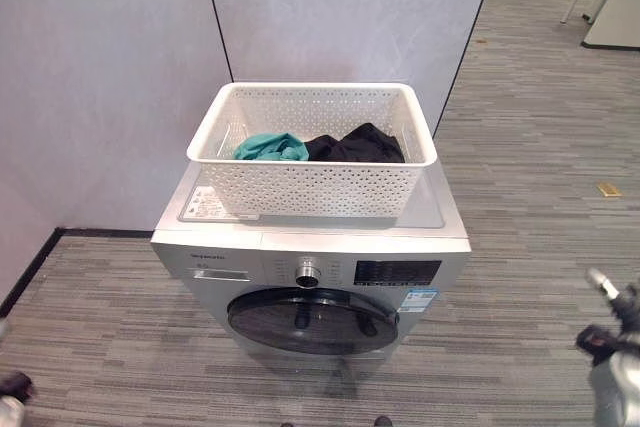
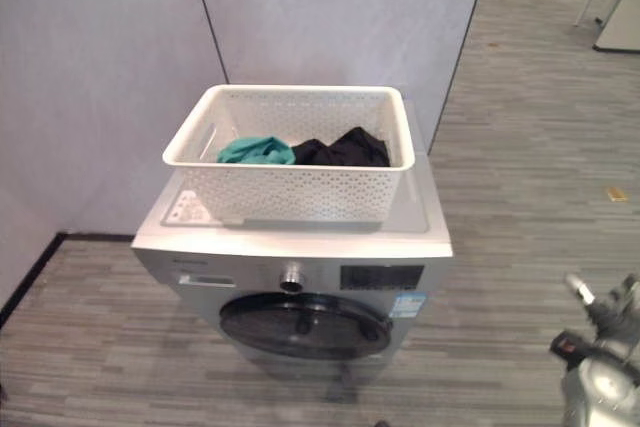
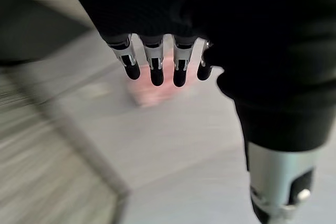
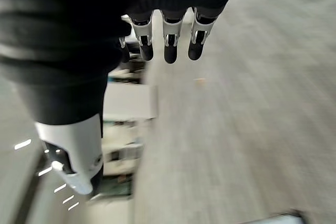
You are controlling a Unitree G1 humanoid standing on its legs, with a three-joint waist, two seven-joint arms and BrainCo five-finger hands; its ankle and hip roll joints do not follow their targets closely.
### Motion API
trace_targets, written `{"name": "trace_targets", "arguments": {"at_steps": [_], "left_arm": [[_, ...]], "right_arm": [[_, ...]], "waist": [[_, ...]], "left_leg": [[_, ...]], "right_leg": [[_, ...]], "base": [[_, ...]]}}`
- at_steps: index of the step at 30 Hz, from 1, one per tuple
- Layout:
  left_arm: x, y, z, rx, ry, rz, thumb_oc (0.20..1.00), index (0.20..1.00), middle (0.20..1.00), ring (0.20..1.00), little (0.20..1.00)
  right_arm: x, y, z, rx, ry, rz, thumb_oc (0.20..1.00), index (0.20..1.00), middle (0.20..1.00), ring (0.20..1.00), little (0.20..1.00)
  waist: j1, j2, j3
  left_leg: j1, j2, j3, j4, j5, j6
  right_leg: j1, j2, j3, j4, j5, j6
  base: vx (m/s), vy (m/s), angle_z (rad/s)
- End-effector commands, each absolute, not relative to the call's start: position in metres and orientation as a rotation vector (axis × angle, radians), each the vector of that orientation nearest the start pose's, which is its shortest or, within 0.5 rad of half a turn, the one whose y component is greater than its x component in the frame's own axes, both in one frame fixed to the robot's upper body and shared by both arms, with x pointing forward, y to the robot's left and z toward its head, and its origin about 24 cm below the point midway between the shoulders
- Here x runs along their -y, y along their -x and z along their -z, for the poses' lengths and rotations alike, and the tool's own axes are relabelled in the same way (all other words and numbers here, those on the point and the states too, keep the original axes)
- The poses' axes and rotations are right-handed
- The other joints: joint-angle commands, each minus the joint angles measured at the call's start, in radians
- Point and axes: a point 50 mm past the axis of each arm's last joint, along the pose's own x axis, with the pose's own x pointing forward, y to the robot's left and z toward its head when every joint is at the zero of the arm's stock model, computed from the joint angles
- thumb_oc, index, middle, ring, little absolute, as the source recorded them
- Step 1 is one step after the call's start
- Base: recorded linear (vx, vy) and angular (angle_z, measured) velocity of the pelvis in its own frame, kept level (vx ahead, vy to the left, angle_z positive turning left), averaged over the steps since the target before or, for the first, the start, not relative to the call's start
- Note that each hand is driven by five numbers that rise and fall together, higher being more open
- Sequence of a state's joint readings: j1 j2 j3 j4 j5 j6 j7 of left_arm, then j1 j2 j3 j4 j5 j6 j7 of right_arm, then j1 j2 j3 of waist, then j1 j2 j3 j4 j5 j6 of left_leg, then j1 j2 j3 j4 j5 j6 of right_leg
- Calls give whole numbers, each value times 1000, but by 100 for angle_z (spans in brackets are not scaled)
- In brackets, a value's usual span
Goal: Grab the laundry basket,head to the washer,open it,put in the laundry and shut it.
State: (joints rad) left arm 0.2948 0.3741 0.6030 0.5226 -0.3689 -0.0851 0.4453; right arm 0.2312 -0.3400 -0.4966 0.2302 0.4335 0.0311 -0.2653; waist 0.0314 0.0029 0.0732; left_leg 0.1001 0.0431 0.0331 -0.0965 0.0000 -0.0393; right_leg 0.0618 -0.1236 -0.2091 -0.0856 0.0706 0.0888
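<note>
sitting on top of one silver front-loading washer (image 1: 310,277) is one white perforated laundry basket (image 1: 312,187), the landmark here. going left to right: at the far lower left of the washer, low beside the floor, the left hand (image 3: 157,61) hangs well apart from the basket; its wrist view shows its fingers (image 3: 156,69) straight and relaxed in a row, holding nothing. inside the basket lie two garments, a teal one (image 1: 271,147) toward the basket's left side and a black one (image 1: 357,144) touching it on the right, both below the rim. under the basket, the washer's front carries one round knob (image 1: 308,274), one dark display panel (image 1: 397,272) to the knob's right, and one dark round door (image 1: 312,320) below them, closed. behind the basket stand grey wall panels (image 1: 110,77). the washer stands on striped grey flooring (image 1: 540,167). to the lower right of the washer, well apart from the basket, the right hand (image 4: 168,45) hangs over the floor; its fingers (image 4: 169,51) are straight and loose, empty. one small tan scrap (image 1: 609,189) lies on the floor to the right of the basket, well away from it.
</note>
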Motion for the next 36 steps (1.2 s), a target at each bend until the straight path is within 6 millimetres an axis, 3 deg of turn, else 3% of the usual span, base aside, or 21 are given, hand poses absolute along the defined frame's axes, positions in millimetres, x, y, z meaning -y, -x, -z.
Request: {"name": "trace_targets", "arguments": {"at_steps": [1, 2, 3, 4, 6, 8, 10, 13, 17, 18, 20, 25, 34, 35, 36], "left_arm": [[-409, -76, 30, -383, 58, -1307, 1000, 1000, 1000, 1000, 1000], [-401, -67, 48, -471, 90, -1317, 1000, 1000, 1000, 1000, 1000], [-388, -58, 70, -587, 121, -1288, 1000, 1000, 1000, 1000, 1000], [-389, -58, 70, -585, 123, -1287, 1000, 1000, 1000, 1000, 1000], [-373, -56, 92, -706, 168, -1242, 1000, 1000, 1000, 1000, 1000], [-353, -61, 108, -806, 145, -1125, 1000, 1000, 1000, 1000, 1000], [-343, -64, 115, -841, 150, -1089, 1000, 1000, 1000, 1000, 1000], [-310, -72, 134, -951, 149, -939, 1000, 1000, 1000, 1000, 1000], [-282, -79, 146, -1031, 98, -775, 1000, 1000, 1000, 1000, 1000], [-282, -80, 146, -1031, 98, -775, 1000, 1000, 1000, 1000, 1000], [-271, -87, 148, -1031, 82, -697, 1000, 1000, 1000, 1000, 1000], [-259, -74, 156, -1119, 19, -610, 1000, 1000, 1000, 1000, 1000], [-247, -78, 159, -1132, -16, -544, 1000, 1000, 1000, 1000, 1000], [-243, -85, 158, -1116, -37, -518, 1000, 1000, 1000, 1000, 1000], [-243, -88, 157, -1105, -31, -521, 1000, 1000, 1000, 1000, 1000]], "right_arm": [[360, -162, -22, -98, -170, 876, 1000, 1000, 1000, 1000, 1000], [352, -157, -11, -122, -215, 874, 1000, 1000, 1000, 1000, 1000], [341, -150, 13, -173, -330, 885, 1000, 1000, 1000, 1000, 1000], [342, -150, 13, -170, -332, 885, 1000, 1000, 1000, 1000, 1000], [333, -146, 38, -276, -378, 881, 1000, 1000, 1000, 1000, 1000], [325, -139, 61, -434, -288, 851, 1000, 1000, 1000, 1000, 1000], [318, -135, 71, -483, -302, 847, 1000, 1000, 1000, 1000, 1000], [290, -124, 108, -679, -347, 811, 1000, 1000, 1000, 1000, 1000], [263, -117, 133, -856, -339, 710, 1000, 1000, 1000, 1000, 1000], [263, -117, 133, -855, -339, 710, 868, 868, 868, 868, 868], [252, -114, 142, -909, -392, 697, 1000, 1000, 1000, 1000, 1000], [242, -111, 147, -950, -319, 659, 1000, 1000, 1000, 1000, 1000], [237, -114, 147, -981, -194, 584, 1000, 1000, 1000, 1000, 1000], [238, -123, 143, -945, -182, 571, 1000, 1000, 1000, 1000, 1000], [238, -126, 141, -930, -186, 566, 1000, 1000, 1000, 1000, 1000]], "waist": [[-6, 2, -2], [-10, 1, 1], [-14, -5, 4], [-14, -5, 4], [-13, -15, 10], [-8, -27, 13], [-9, -31, 14], [-5, -43, 19], [4, -44, 22], [4, -43, 22], [6, -37, 27], [6, -23, 32], [4, 0, 54], [4, 11, 83], [4, 13, 90]], "left_leg": [[-21, 25, -23, 19, -64, 8], [-18, 26, -22, 19, -67, 6], [-29, 28, -24, 22, -57, 4], [-29, 28, -24, 22, -56, 3], [-33, 32, -25, 22, -48, -3], [-39, 34, -33, 19, -42, -6], [-41, 36, -35, 18, -39, -7], [-53, 41, -42, 18, -29, -12], [-65, 52, -45, 19, -16, -20], [-65, 52, -45, 19, -16, -20], [-73, 63, -44, 22, -6, -29], [-79, 88, -43, 28, 15, -49], [-125, 119, -76, 46, 69, -76], [-168, 129, -88, 65, 114, -94], [-182, 126, -93, 69, 123, -99]], "right_leg": [[55, -51, -44, 147, -218, 20], [58, -49, -43, 149, -224, 18], [54, -44, -41, 142, -217, 16], [54, -44, -41, 142, -217, 16], [52, -40, -42, 141, -214, 14], [54, -36, -45, 136, -213, 10], [54, -34, -49, 134, -214, 8], [53, -22, -48, 121, -212, 0], [58, -5, -44, 90, -204, -9], [58, -4, -44, 89, -204, -9], [66, 8, -44, 61, -198, -14], [95, 35, -51, 18, -195, -26], [106, 78, -74, -2, -214, -57], [103, 91, -92, -2, -220, -69], [100, 91, -95, -2, -220, -71]], "base": [[0, 0, 0], [-43, -45, 4], [-30, -48, 7], [-53, -50, 12], [-35, -54, 13], [-34, -92, 10], [-30, -76, 5], [-57, -91, 5], [-67, -81, 9], [-112, -101, 1], [-121, -104, -1], [-105, -102, -1], [-134, -106, 15], [-250, -118, 27], [-340, -134, 27]]}}
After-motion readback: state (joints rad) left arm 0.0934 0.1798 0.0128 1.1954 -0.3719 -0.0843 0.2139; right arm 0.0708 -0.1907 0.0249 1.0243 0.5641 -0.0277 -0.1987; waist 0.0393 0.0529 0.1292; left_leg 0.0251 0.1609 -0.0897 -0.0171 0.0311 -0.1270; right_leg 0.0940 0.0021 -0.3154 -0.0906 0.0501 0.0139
